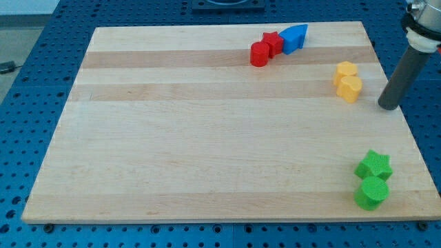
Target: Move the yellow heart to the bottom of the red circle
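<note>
Yellow heart (351, 88) lies at the right of the frame, well apart from the red circle (259, 54) at upper centre. My tip (388, 105), no hand, stands just right of it; the push seems not begun.

Views: one only, so nothing is shared between views.
Position: raised above the tabletop (207, 138), off the edge that lies at the view's bottom.
Facing: tilted downward and toward the view's top; the far edge looks narrower than the near one.
Nearness: moderate; nearly the whole tabletop fits, with the blue perforated base (41, 83) visible around it.
Cropping: the rod is cut at the view's top right.
</note>
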Robot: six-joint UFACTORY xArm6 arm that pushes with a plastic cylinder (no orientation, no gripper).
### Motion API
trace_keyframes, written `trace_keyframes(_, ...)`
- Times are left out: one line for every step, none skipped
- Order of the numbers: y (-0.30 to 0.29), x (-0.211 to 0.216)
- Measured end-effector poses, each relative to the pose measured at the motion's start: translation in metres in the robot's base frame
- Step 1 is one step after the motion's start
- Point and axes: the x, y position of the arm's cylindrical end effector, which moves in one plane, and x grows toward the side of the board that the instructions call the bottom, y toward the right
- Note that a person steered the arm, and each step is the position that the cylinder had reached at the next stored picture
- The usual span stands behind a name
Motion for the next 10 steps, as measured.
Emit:
trace_keyframes(-0.019, -0.015)
trace_keyframes(-0.052, -0.026)
trace_keyframes(-0.084, -0.026)
trace_keyframes(-0.117, -0.026)
trace_keyframes(-0.155, -0.034)
trace_keyframes(-0.174, -0.037)
trace_keyframes(-0.147, -0.037)
trace_keyframes(-0.148, -0.053)
trace_keyframes(-0.181, -0.064)
trace_keyframes(-0.207, -0.064)
